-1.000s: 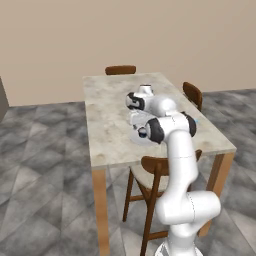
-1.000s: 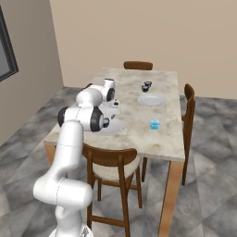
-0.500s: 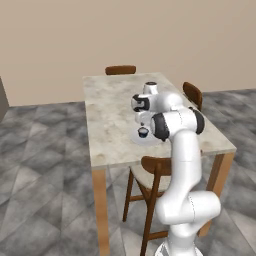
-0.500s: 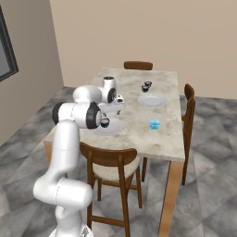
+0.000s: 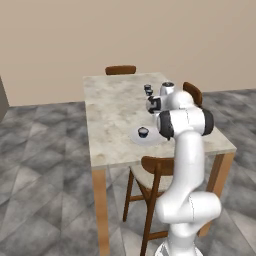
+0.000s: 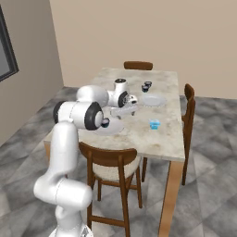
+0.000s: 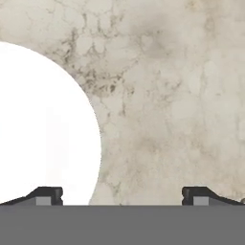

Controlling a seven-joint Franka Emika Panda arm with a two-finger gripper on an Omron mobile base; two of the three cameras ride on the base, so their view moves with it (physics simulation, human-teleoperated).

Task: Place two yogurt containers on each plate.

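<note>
Fingers [image 7: 48, 194] wide (empty), beside plate [image 7: 43, 124] edge

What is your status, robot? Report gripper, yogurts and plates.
Gripper open, empty, over table. One yogurt on near plate. Blue yogurt loose; nothing blocking.

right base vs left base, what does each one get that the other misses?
Right base view: the far plate, the light blue yogurt container on the bare table beside it, and a window on the left wall.

Left base view: the yogurt container on the near plate in full; from the right side the arm's elbow half covers it.

Both: the table, the near plate, the two dark yogurt containers at the far end, the arm, and wooden chairs.
</note>
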